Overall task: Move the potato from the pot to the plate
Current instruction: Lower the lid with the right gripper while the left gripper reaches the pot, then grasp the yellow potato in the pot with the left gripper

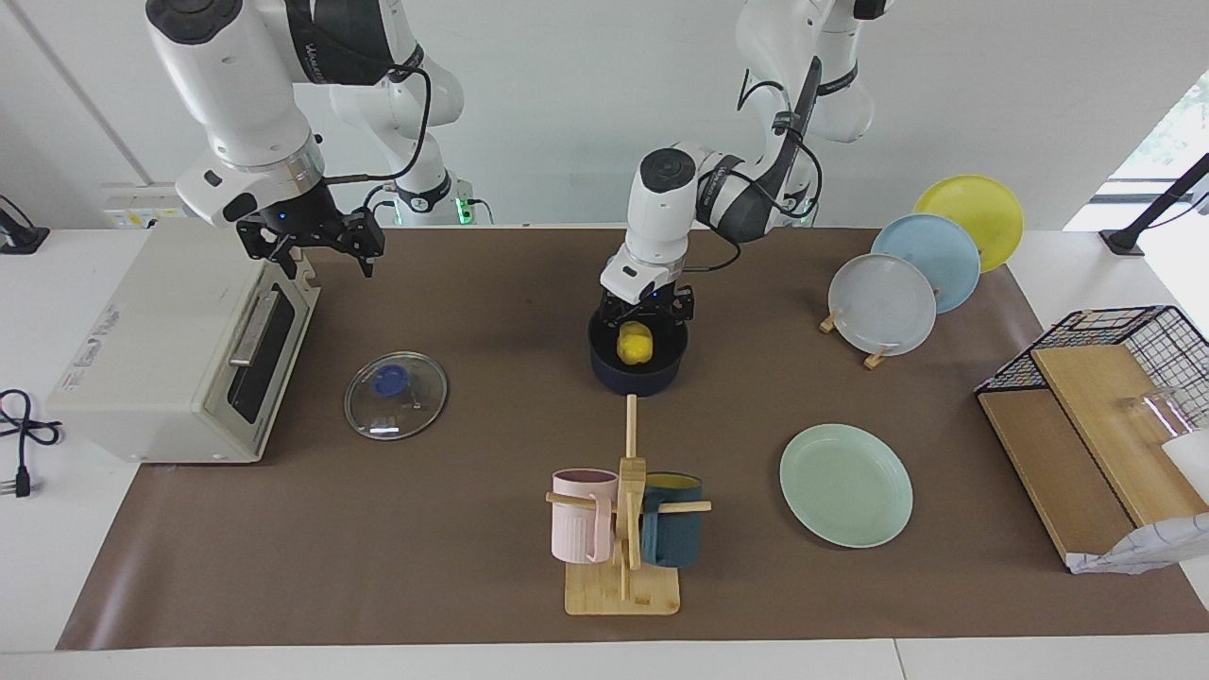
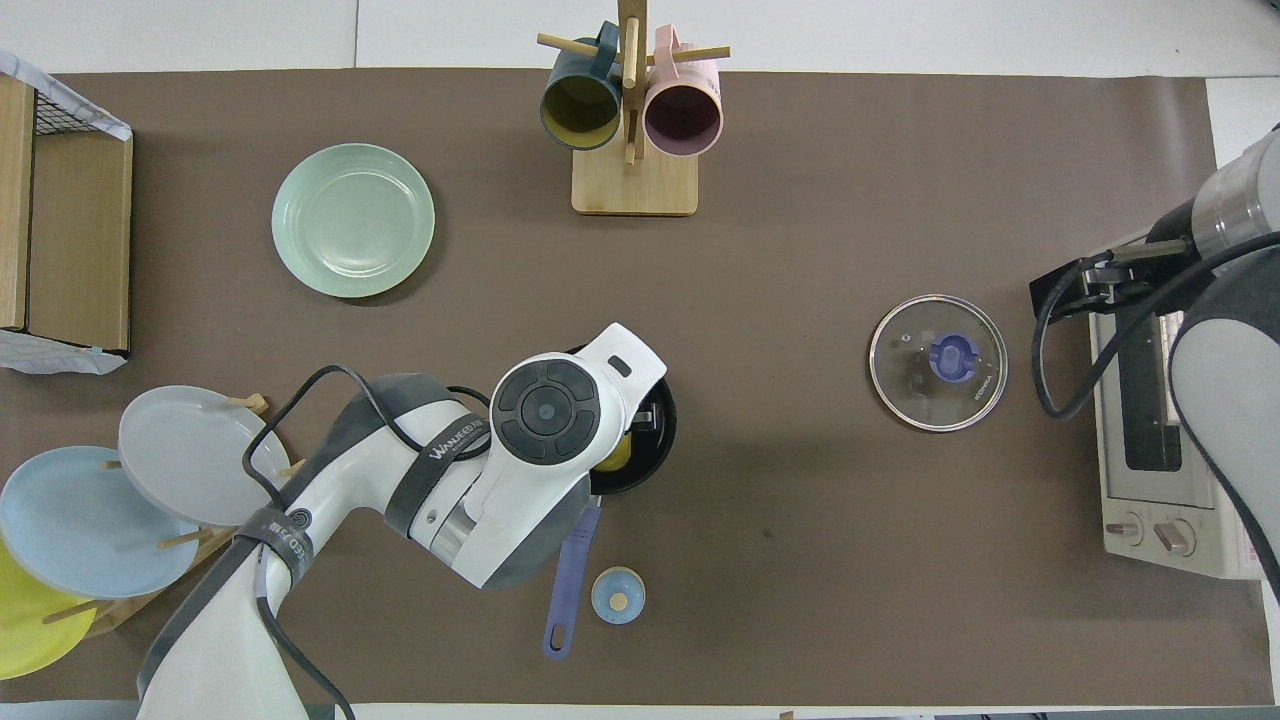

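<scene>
Potato, small and bright yellow, sits inside the dark blue pot. The pot is in the middle of the brown surface. Its long blue handle points toward the robots.

The left gripper is down at the pot, right over the potato. Its jaws reach into the pot around the top of the potato, but I cannot tell if they are squeezing it or only close to it.

The mint-green plate lies flat on the surface. It is farther from the robots than the pot and more toward the left arm's end of the surface. Nothing is on it.

The right gripper hangs in the air over the white toaster oven at the right arm's end of the surface. That arm is waiting. Its jaws are open and hold nothing.

A glass lid with a blue knob lies between the pot and the oven. A wooden mug rack with a pink mug and a dark teal mug stands farther from the robots than the pot. 3 plates stand in a plate rack: grey-white, light blue and yellow.
</scene>
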You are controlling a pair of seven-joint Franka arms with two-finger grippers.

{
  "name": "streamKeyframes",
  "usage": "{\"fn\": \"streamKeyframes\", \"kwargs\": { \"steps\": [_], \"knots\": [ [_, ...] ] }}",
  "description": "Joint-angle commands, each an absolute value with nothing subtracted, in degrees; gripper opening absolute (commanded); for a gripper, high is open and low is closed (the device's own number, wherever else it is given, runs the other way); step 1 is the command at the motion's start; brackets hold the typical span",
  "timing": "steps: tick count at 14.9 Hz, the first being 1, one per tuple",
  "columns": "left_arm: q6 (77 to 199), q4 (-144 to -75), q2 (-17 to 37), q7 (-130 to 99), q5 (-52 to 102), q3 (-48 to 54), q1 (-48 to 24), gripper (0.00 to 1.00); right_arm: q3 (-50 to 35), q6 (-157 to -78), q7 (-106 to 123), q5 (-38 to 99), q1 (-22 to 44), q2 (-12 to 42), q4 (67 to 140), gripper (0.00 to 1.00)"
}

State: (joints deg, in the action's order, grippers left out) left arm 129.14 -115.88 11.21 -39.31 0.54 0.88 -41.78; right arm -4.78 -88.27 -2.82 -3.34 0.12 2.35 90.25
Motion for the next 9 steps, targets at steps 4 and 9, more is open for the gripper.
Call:
{"fn": "streamKeyframes", "kwargs": {
  "steps": [4, 9],
  "knots": [
    [132.54, -117.24, 13.01, -38.23, 1.14, -0.18, -43.51, 1.00, -4.93, -86.66, -3.96, -1.93, -0.44, 2.99, 89.21, 1.00],
    [132.63, -118.30, 13.27, -38.67, 1.14, -0.18, -44.30, 1.00, -0.88, -86.66, -3.25, -2.02, 3.34, -1.04, 93.76, 1.00]
  ]
}}
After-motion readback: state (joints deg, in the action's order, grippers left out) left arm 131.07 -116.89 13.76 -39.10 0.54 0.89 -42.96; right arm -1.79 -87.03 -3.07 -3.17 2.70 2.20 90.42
